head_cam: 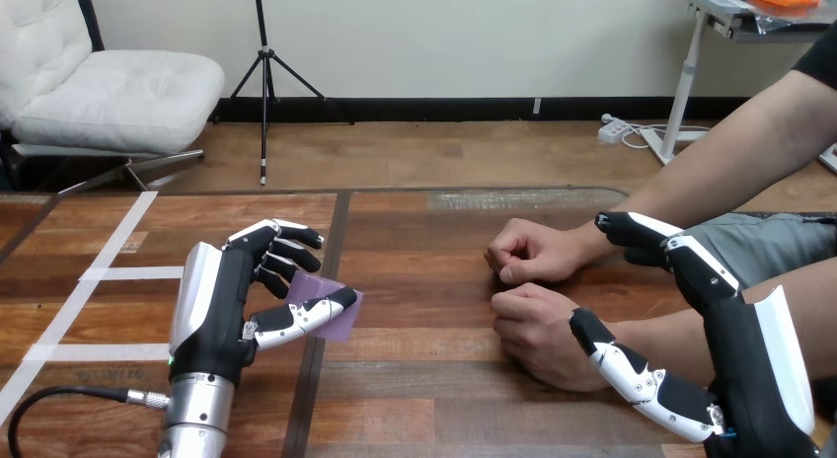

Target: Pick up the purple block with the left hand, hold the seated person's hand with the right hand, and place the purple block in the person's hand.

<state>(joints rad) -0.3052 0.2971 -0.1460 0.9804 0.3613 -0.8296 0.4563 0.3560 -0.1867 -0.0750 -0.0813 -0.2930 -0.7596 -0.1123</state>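
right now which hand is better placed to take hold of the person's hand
Right. The right hand is open beside the person's near hand, while the left hand is farther off and shut on the block.

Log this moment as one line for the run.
left hand: shut on purple block | right hand: open, beside near wrist | person: far fist, near fist on table | handover: not yet

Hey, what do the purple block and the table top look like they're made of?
Purple block: probably matte plastic or foam, judging by its flat, even colour with no shine; it is pinched in the left hand. Table: wood or wood-look planks, with visible grain, dark seams and a soft sheen.
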